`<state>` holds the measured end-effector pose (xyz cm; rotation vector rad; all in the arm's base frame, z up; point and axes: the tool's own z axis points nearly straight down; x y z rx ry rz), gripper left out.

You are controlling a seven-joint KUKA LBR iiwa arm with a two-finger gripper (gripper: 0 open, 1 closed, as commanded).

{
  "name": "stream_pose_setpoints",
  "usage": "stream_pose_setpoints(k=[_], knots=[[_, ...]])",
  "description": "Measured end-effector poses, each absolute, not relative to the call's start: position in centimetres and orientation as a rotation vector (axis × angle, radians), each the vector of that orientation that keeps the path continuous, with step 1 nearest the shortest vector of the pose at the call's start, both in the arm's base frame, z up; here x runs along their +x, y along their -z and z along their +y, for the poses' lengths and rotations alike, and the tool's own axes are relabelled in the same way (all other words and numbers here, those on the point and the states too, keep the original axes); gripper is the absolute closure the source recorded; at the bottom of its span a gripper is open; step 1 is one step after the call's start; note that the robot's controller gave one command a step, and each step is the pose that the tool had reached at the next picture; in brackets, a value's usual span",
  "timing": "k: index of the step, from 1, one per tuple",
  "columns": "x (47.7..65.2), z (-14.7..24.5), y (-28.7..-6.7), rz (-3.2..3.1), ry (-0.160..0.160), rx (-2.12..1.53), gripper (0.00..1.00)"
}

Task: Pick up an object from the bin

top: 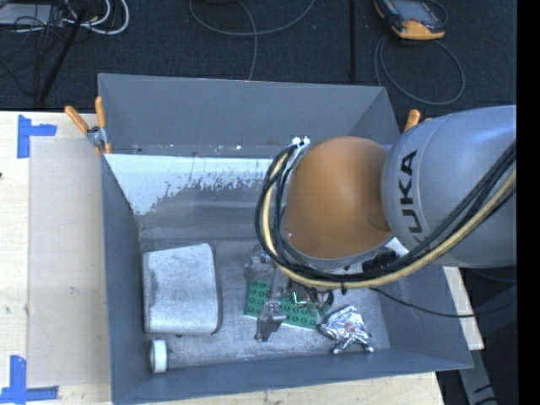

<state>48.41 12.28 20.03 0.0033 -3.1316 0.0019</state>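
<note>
My gripper (270, 317) reaches down under the arm's orange cover in the front middle of the bin. It stands right over a flat green studded plate (256, 298) lying on the bin floor, and part of that plate is hidden beneath it. A crumpled silver foil-like lump (346, 329) lies just to the right of the plate, near the front wall.
A pale grey rectangular pad (180, 288) lies flat at the left of the floor. A small white cylinder (158, 354) sits in the front left corner. The arm and its cables cover the bin's right side.
</note>
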Motion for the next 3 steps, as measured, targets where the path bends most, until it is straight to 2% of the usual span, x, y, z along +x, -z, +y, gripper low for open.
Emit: stream_pose_setpoints(k=[1, 2, 3], knots=[[51.4, 4.3, -7.4, -3.129, 0.009, 0.412, 0.0], [51.6, 4.3, -7.6, -3.138, 0.009, 0.408, 1.0], [54.1, 4.1, -24.6, -3.071, -0.001, 0.7, 1.0]])
